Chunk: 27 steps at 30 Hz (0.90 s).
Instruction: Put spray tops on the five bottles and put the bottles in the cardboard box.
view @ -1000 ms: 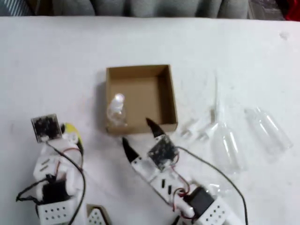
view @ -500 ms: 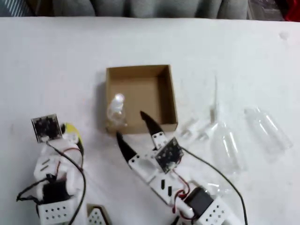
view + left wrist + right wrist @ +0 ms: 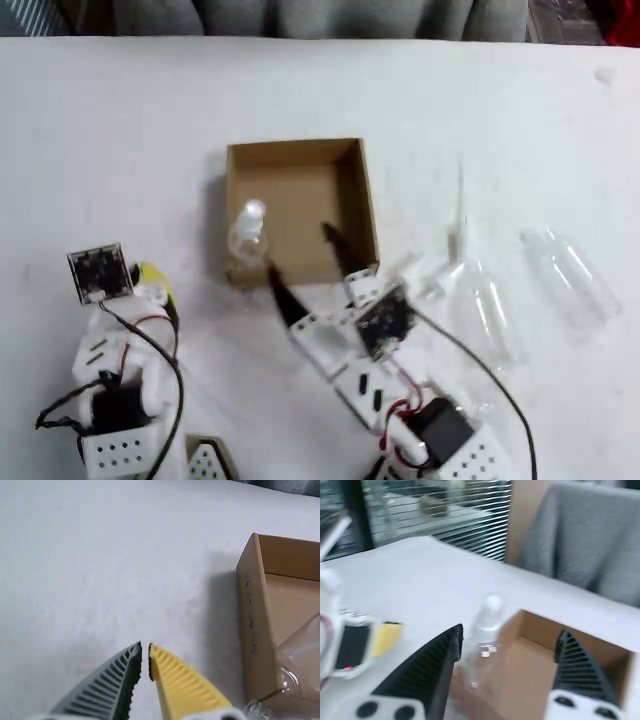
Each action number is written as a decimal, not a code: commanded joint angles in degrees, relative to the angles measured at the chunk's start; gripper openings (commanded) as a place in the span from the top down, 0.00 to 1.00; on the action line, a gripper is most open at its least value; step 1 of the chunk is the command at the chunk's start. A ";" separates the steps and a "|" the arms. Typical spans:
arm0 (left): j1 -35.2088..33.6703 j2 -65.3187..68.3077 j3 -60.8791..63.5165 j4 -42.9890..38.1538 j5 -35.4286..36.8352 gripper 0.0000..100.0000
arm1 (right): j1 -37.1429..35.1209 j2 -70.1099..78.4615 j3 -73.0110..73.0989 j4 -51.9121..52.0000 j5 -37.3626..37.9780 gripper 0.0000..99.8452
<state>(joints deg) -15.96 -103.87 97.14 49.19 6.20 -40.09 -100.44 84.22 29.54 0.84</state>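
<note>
Jaws spread wide, the right gripper (image 3: pixel 297 250) hangs at the near wall of the cardboard box (image 3: pixel 295 148) on the white table (image 3: pixel 150 120). One black finger (image 3: pixel 338 250) reaches in over the box floor. The other sits at the near wall, just beside the bottle (image 3: pixel 248 235) inside. That bottle is clear plastic with a white top and stands upright against the box's left wall, near the front corner. From the right wrist view it (image 3: pixel 485 625) shows between the two dark, ridged fingers of the right gripper (image 3: pixel 511 630), closer to one of them, with the open brown box (image 3: pixel 535 625) beyond. The right arm runs in low from the table's near edge and angles towards the box.

To the right of the box lie loose spray tops (image 3: pixel 415 268), white, one with a long thin tube. A second bottle (image 3: pixel 490 310) and a third bottle (image 3: pixel 570 275), both clear, lie on their sides past them.

The left gripper (image 3: pixel 155 280) rests well to the left of the box, arm folded back near the table edge. In its own wrist view the left gripper (image 3: pixel 145 652) has its grey and yellow toothed jaws drawn together, only a thin slit between the tips, holding nothing above bare tabletop. The box's side wall (image 3: pixel 250 605) and part of the clear bottle (image 3: pixel 300 650) stand nearby.
</note>
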 commanded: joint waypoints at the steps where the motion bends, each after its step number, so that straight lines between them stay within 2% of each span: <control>1: -0.22 -0.92 -0.18 0.44 -0.26 0.98 | 10.95 -0.75 -8.44 8.57 -0.09 0.85; 3: -0.22 -0.92 -0.18 0.44 -0.26 0.98 | 15.96 -0.75 -9.76 9.98 0.09 0.90; 5: -0.22 -0.92 -0.18 0.44 -0.26 0.98 | 19.74 -0.66 -9.85 9.98 2.73 0.90; 10: -0.22 -0.92 -0.18 0.44 -0.35 0.98 | 23.08 6.37 -10.90 8.92 7.12 0.90; 20: -0.48 -0.92 -0.18 1.93 -0.53 0.98 | 26.86 48.13 -35.43 10.24 7.30 0.90; 27: -0.57 -0.92 -0.18 1.93 -0.53 0.98 | 30.55 71.25 -50.81 9.98 7.30 0.90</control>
<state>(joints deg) -15.96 -103.87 97.14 50.95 6.20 -10.99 -36.53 41.49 39.47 7.25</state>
